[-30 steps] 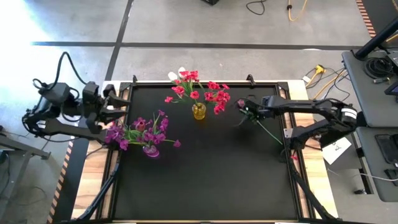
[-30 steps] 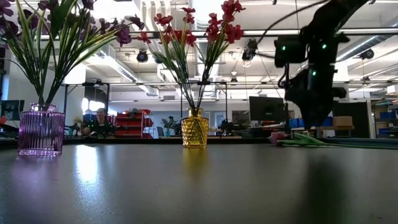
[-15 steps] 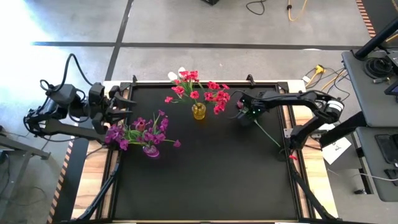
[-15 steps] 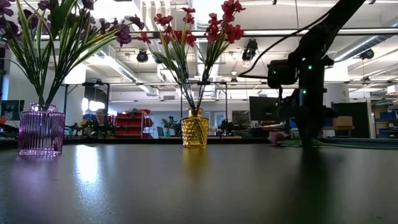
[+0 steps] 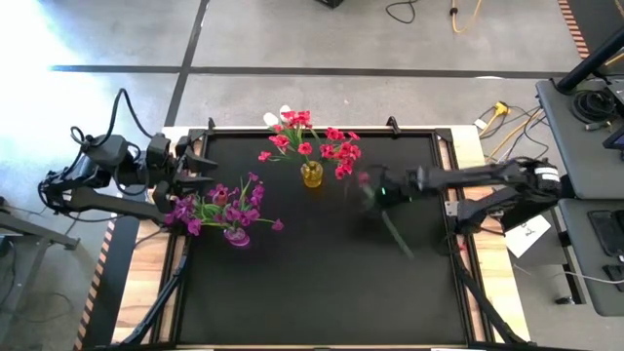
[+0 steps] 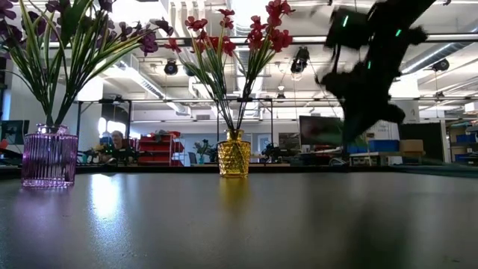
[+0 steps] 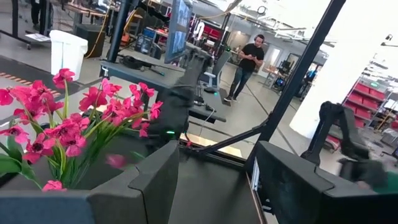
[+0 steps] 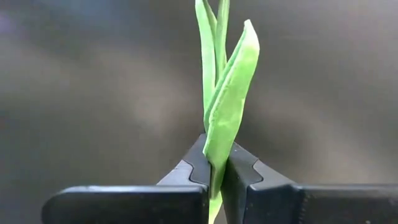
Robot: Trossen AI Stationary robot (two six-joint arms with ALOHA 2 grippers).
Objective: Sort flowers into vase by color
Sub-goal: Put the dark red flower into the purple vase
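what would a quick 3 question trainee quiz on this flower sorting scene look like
1. True or false: the right gripper is shut on a green leafy flower stem.
2. Which vase holds the red-pink flowers? A) the purple vase B) the yellow vase C) neither
3. Fill in: the left gripper waits near the ___ flowers, with its fingers apart and nothing between them.

Key
1. True: the wrist view shows the fingers pinching the leaves.
2. B.
3. Purple.
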